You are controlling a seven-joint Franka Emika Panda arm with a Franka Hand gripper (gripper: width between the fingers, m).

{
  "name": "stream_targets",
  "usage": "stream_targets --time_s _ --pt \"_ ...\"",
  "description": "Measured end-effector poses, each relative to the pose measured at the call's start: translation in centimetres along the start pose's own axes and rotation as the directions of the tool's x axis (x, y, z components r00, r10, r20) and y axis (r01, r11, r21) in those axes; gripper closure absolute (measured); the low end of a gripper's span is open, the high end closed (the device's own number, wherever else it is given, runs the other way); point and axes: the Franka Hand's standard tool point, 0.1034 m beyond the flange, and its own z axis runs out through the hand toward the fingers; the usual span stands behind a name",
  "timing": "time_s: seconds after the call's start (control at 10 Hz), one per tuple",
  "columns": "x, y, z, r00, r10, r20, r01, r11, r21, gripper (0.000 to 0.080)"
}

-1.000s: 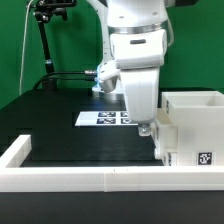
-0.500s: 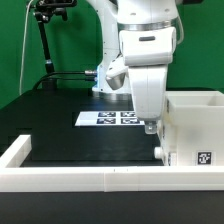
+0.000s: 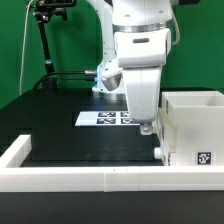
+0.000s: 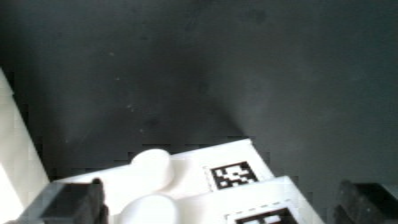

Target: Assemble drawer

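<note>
Jaws of the white Panda arm's two-finger gripper (image 3: 152,138) reach down at the near left corner of the tall matte white plastic box-shaped drawer shell (image 3: 192,128), seen from the exterior view; whether they are parted or pinching the shell's wall cannot be told from here. That shell stands on the black bench (image 3: 85,140) at the exterior view's right, its tagged face just behind the long low white rim wall (image 3: 90,170). Flat on the bench behind the arm lies the marker board (image 3: 103,118). No small tray can be made out in that view.

From the wrist view, dark fingertips (image 4: 61,204) show at the frame's corners, with white tagged plastic between them, which suggests spread jaws over the drawers' knobbed fronts, though contact is not shown.

Judged from both views, doing this step well calls for centring the drawer's knob between the fingers, closing squarely, and keeping the shell upright and clear of the rim wall when it moves.
</note>
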Motion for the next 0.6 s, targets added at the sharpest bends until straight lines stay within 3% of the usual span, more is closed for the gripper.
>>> stream_targets --time_s 0.2,0.6 --pt "-0.1 -0.1 0.0 1.000 0.000 0.000 0.000 1.000 0.001 0.0151" --pt "-0.3 -1.6 1.0 1.000 0.001 0.004 -0.001 1.000 0.024 0.0151"
